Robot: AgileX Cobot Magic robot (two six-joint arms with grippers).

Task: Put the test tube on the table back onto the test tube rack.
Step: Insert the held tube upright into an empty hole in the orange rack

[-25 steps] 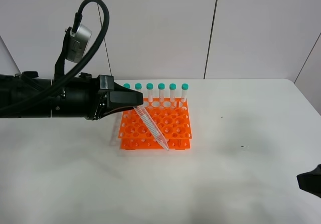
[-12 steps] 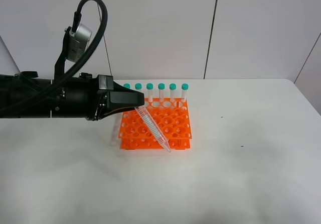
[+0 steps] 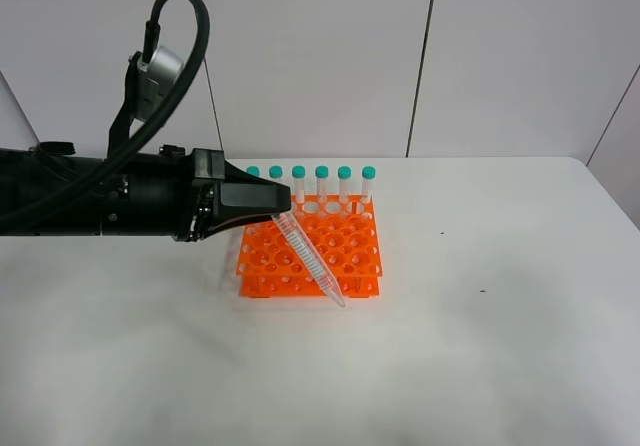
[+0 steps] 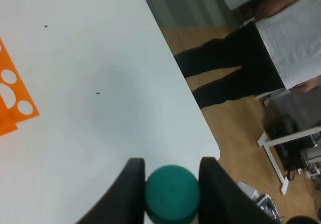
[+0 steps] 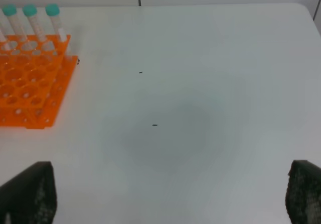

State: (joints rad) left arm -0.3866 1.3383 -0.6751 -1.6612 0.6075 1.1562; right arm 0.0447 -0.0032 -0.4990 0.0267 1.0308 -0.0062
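My left gripper [image 3: 278, 209] is shut on the test tube [image 3: 310, 258] and holds it tilted over the orange test tube rack [image 3: 345, 251], its pointed tip low near the rack's front right edge. The left wrist view shows the tube's teal cap [image 4: 172, 193] clamped between my two fingers [image 4: 128, 191]. Several other teal-capped tubes [image 3: 322, 184] stand upright in the rack's back row. The rack also shows in the right wrist view [image 5: 31, 88]. My right gripper [image 5: 165, 194] is out of the exterior high view; its fingers [image 5: 27, 194] stand wide apart over the white table [image 3: 480, 346].
The rack's front rows hold many empty holes [image 3: 340, 241]. In the left wrist view a person [image 4: 261, 53] stands beyond the table's rounded corner [image 4: 210, 143]. White wall panels stand behind the table.
The tube's tip has shifted slightly right and down along the rack's front. My right gripper, at the lower right edge a second ago, has left the exterior high view.
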